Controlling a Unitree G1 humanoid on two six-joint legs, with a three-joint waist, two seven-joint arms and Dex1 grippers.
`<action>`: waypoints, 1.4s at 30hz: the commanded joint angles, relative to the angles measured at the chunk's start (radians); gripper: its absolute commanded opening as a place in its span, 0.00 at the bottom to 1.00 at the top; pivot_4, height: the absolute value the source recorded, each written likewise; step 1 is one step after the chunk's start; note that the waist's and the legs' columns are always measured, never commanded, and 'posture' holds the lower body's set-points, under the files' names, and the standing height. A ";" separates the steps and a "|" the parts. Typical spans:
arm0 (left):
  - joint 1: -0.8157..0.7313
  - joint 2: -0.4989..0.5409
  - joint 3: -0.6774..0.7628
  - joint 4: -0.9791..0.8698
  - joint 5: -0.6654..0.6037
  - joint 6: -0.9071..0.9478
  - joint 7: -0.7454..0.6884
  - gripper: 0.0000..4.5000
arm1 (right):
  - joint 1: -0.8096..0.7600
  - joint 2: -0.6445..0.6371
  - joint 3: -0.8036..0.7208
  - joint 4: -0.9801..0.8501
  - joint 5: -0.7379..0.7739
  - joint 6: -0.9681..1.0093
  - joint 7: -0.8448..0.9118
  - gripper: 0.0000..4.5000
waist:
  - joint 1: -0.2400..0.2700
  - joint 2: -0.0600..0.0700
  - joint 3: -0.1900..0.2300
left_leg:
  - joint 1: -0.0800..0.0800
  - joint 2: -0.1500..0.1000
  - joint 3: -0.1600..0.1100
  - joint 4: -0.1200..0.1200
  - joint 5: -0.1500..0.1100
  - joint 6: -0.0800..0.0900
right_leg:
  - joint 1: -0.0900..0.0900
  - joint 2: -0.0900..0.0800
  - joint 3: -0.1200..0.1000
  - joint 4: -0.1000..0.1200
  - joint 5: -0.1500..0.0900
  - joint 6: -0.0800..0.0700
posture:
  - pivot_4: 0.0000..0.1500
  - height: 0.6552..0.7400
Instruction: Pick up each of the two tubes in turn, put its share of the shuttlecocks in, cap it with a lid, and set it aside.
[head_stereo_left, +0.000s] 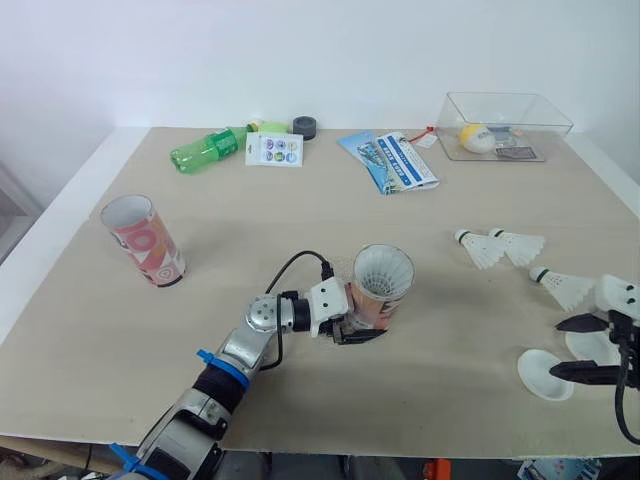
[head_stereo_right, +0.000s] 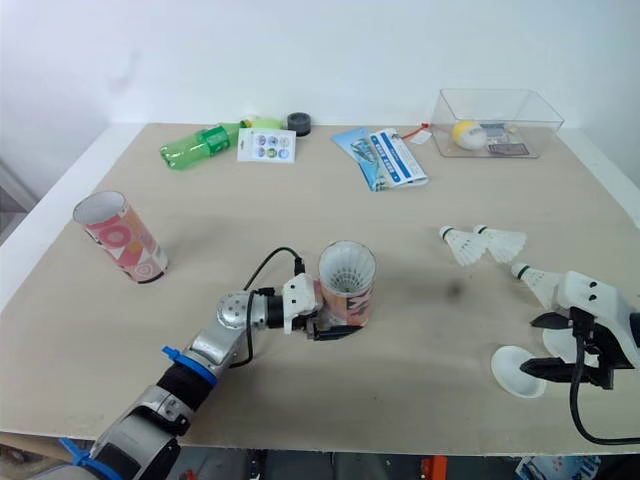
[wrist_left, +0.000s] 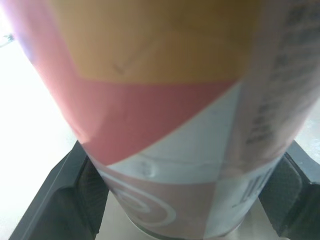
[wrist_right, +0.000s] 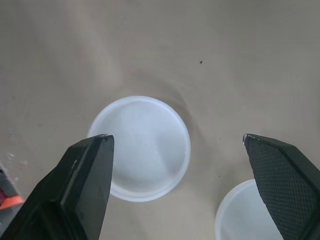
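Observation:
A pink patterned tube (head_stereo_left: 378, 300) stands near the table's middle front with a white shuttlecock (head_stereo_left: 384, 270) showing in its mouth. My left gripper (head_stereo_left: 360, 330) is shut on its lower part, with a black finger (wrist_left: 75, 195) pressed on either side. A second, empty tube (head_stereo_left: 143, 240) stands at the left. Three loose shuttlecocks (head_stereo_left: 480, 247) (head_stereo_left: 520, 245) (head_stereo_left: 562, 287) lie at the right. My right gripper (head_stereo_left: 558, 347) hangs open over a white lid (wrist_right: 142, 147), holding nothing. Another lid (wrist_right: 240, 212) lies beside it.
Along the far edge lie a green bottle (head_stereo_left: 205, 150), a sticker card (head_stereo_left: 274, 150), a tape roll (head_stereo_left: 304, 126), brochures (head_stereo_left: 395, 160) and a clear box (head_stereo_left: 505, 125) with small items. The table's front edge runs close below both grippers.

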 joint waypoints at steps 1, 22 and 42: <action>0.024 0.011 -0.015 -0.030 -0.010 0.043 -0.018 0.82 | -0.028 -0.006 0.027 0.029 -0.009 -0.038 0.028 0.98 | 0.000 0.000 0.000 | 0.000 0.000 0.000 0.000 0.000 0.000 | 0.000 0.000 0.000 0.000 0.000 0.000 | 1.00 1.00; 0.029 0.026 -0.016 -0.054 0.001 0.063 0.007 0.82 | -0.177 0.045 0.236 0.099 -0.094 -0.124 0.028 0.00 | 0.000 0.003 -0.002 | 0.001 0.000 0.000 0.000 0.000 0.000 | 0.001 0.000 0.000 0.000 0.000 0.000 | 1.00 1.00; -0.022 0.037 -0.024 0.032 -0.014 0.107 -0.080 0.82 | -0.616 0.078 0.200 -0.183 0.144 0.019 0.058 0.00 | -0.008 0.004 -0.002 | 0.009 0.000 0.001 0.000 0.000 0.000 | 0.008 -0.001 0.001 0.000 0.000 -0.001 | 1.00 1.00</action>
